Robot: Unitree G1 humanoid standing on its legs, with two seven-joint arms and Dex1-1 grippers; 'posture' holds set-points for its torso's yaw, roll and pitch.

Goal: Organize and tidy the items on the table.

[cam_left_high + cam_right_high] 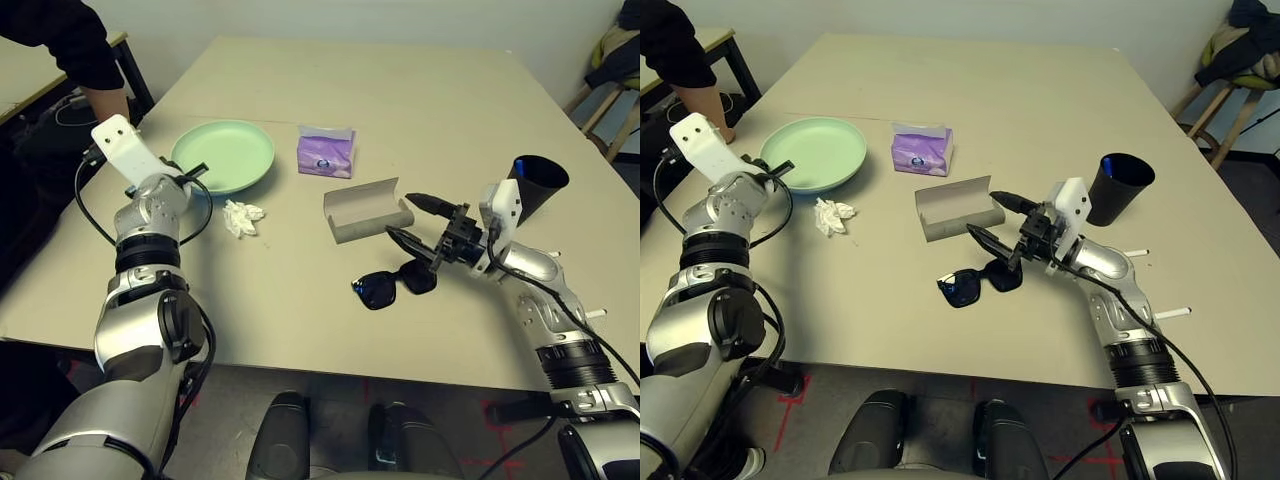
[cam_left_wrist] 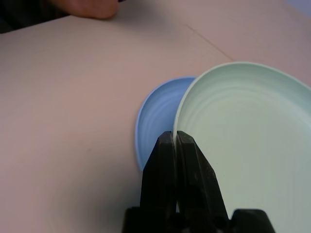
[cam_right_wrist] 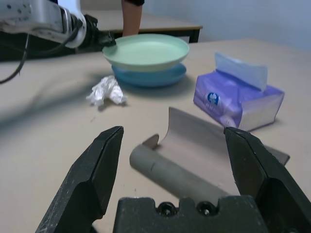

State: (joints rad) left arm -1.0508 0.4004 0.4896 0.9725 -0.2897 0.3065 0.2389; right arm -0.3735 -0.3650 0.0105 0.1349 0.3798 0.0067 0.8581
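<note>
My left gripper (image 1: 200,170) is shut on the left rim of the pale green plate (image 1: 225,155), which lies on top of the pale blue plate (image 2: 153,116). A crumpled white tissue (image 1: 242,217) lies just in front of the plates, and the purple tissue pack (image 1: 326,152) stands to their right. The grey glasses case (image 1: 365,210) lies open at mid-table. My right gripper (image 1: 400,215) is open, its tips at the case's right end, just above the black sunglasses (image 1: 393,283). The black cup (image 1: 538,185) stands behind my right wrist. Two white markers (image 1: 1135,253) lie on the table (image 1: 400,90) to the right.
A person's dark sleeve and hand (image 1: 90,60) reach in at the back left, near a smaller table. A wooden stool (image 1: 610,95) stands beyond the back right corner. The table's front edge runs just below the sunglasses.
</note>
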